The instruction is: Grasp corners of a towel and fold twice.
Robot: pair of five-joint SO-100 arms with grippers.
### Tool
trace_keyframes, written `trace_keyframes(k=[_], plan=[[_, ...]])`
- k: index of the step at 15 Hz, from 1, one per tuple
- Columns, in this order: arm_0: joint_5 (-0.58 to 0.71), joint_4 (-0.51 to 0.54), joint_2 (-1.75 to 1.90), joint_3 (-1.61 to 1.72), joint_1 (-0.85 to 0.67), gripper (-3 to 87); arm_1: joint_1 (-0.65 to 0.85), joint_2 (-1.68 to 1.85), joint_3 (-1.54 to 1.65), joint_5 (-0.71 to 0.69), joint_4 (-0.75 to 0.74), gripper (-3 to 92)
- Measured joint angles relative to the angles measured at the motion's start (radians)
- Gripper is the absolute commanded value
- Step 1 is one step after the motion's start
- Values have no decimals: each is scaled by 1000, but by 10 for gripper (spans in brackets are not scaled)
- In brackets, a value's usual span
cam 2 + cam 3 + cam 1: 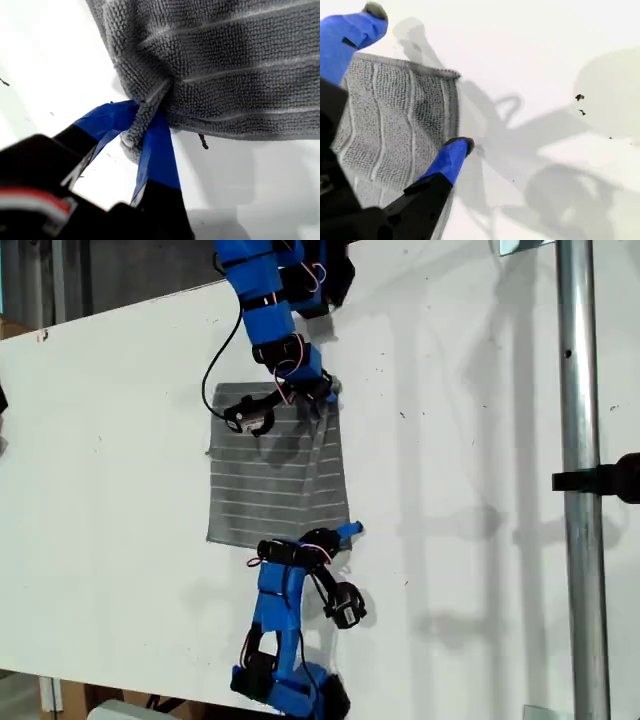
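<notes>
Exterior view: one grey striped towel [275, 470] lies spread on the white desk [120, 440], between two blue arms, one reaching in from the top edge of that view and one from the bottom edge. The first wrist view shows my first gripper [142, 135] with its two blue fingers [157, 150] pinched tight on one corner [137, 125] of the towel [225, 65], the cloth bunched into a fold between them. In the second wrist view my second gripper [415, 85] stands with its two fingers [451, 157] spread wide, straddling another corner [451, 75] of the towel [390, 130], which lies flat on the desk [545, 50] and ungripped. In the exterior view the arm from the top edge carries my first gripper, and the arm from the bottom edge my second.
</notes>
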Motion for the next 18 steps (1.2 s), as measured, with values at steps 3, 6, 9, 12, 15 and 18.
trace_keyframes(k=[3, 6, 9, 12, 15, 18], plan=[[-106, 8, -109, -83, -35, 138, 0, 12, 8, 0, 0, -2], [-150, 6, -115, -126, -35, 28, 0, 20, 17, 0, 0, -2], [-160, 57, -120, -155, -35, -18, 0, 32, 18, 0, -15, -2], [-161, 101, -77, -160, -41, -29, -5, 38, 18, 0, -14, -2], [-141, 112, 92, -144, -11, -29, -84, 71, -25, 20, 67, -2], [-100, 114, 178, -132, 46, -29, -224, 206, -95, 94, 124, -2]])
